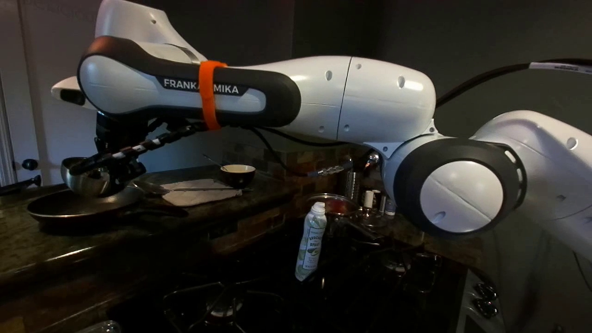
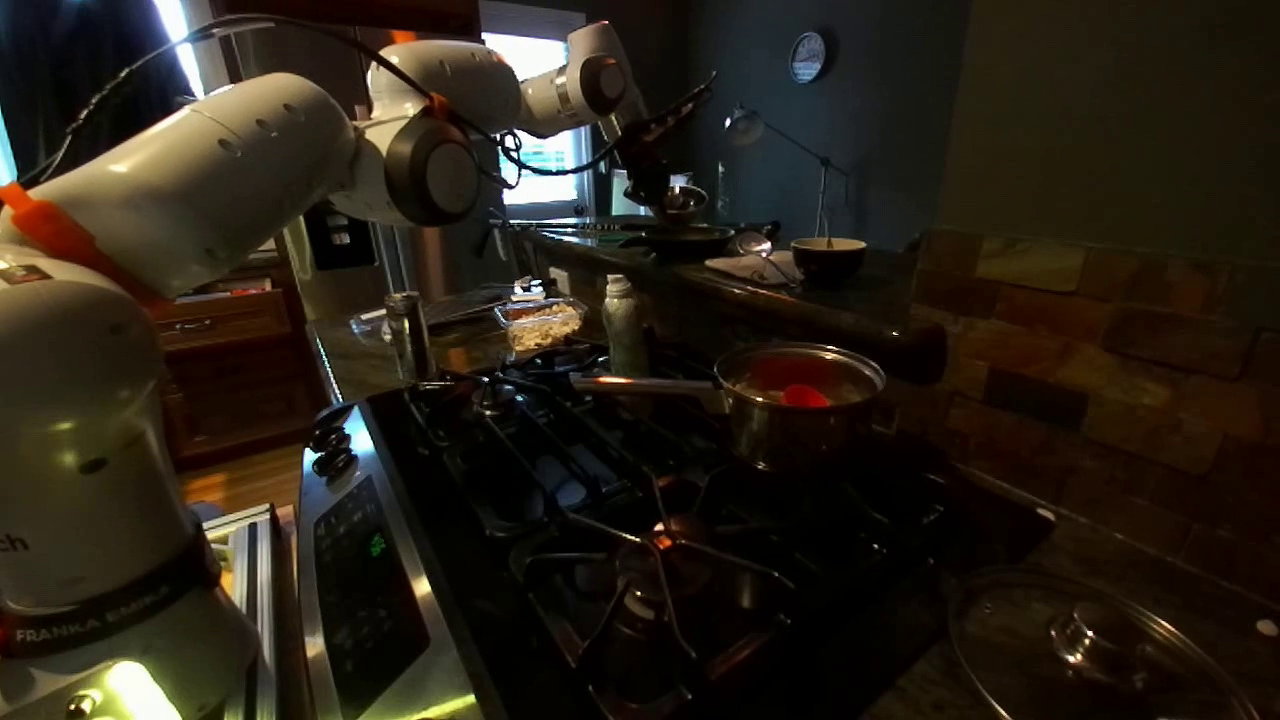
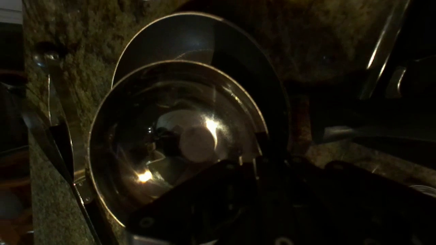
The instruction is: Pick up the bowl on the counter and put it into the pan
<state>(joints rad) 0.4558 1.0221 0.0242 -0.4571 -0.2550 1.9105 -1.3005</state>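
The small shiny steel bowl [image 1: 88, 181] hangs from my gripper [image 1: 124, 172] above the dark frying pan [image 1: 51, 217] on the raised counter. In an exterior view the bowl [image 2: 684, 204] is over the pan [image 2: 690, 240] and slightly tilted, with my gripper [image 2: 652, 188] at its side. In the wrist view the bowl [image 3: 197, 143] covers the near part of the pan [image 3: 194, 32]. My gripper [image 3: 260, 161] is shut on the bowl's rim at its right side. The fingertips are very dark there. I cannot tell whether the bowl touches the pan.
A white cloth [image 1: 199, 195] with a metal ladle and a dark bowl with pale inside [image 1: 238, 178] are beside the pan. A spray bottle [image 1: 311, 245] and a steel pot [image 2: 800, 425] stand at the stove below. A long metal utensil [image 3: 59, 112] lies left in the wrist view.
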